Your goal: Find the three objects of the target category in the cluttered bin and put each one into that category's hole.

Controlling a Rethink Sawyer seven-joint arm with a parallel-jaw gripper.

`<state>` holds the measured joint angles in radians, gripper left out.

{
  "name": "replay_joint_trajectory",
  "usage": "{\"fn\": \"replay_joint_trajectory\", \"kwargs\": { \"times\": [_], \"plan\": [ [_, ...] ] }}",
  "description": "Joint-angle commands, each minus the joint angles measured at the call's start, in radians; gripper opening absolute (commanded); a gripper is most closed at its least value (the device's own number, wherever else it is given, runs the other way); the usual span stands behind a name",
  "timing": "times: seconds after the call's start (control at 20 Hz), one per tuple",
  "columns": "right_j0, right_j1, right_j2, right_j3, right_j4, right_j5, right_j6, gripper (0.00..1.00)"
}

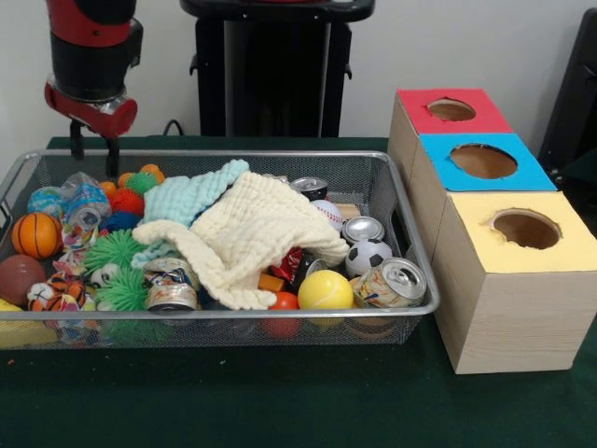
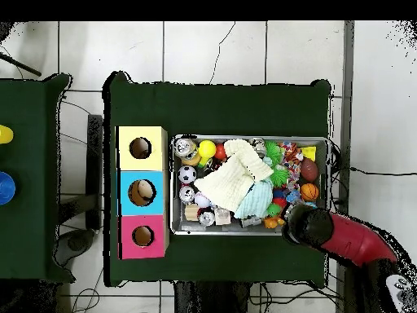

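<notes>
The wire mesh bin (image 1: 233, 312) stands on the green table and is full of clutter; it also shows in the overhead view (image 2: 244, 138). A crumpled clear plastic bottle with a blue label lies at the bin's far left, and spotted fabric (image 1: 65, 269) lies among the balls nearer the front left. In the overhead view the spotted fabric shows at the bin's right end. Another piece is not clear to me. My gripper (image 1: 93, 154) hangs open and empty just above the bin's far left corner. In the overhead view the arm (image 2: 305, 226) covers it.
A cream waffle cloth (image 1: 252, 233) and a mint-green cloth (image 1: 191, 196) cover the bin's middle. Cans (image 1: 392, 284), a yellow ball (image 1: 325, 291), a basketball (image 1: 35, 233) and spiky green balls (image 1: 117, 250) lie around them. Red (image 1: 451, 109), blue (image 1: 483, 161) and yellow (image 1: 527, 228) boxes with holes stand beside the bin.
</notes>
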<state>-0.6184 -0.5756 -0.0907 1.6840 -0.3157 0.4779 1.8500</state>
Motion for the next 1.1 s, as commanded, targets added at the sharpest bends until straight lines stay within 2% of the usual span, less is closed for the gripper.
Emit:
{"fn": "replay_joint_trajectory", "kwargs": {
  "times": [0.05,0.15,0.8,1.1],
  "plan": [
    [-0.039,-0.033,0.133,-0.113,0.029,0.214,-0.120,1.00],
    [-0.040,-0.033,0.143,-0.133,0.021,0.244,-0.116,1.00],
    [-0.038,-0.016,0.171,-0.123,0.001,0.215,-0.050,1.00],
    [0.000,0.081,0.149,-0.226,-0.009,0.211,0.017,1.00]
  ]
}}
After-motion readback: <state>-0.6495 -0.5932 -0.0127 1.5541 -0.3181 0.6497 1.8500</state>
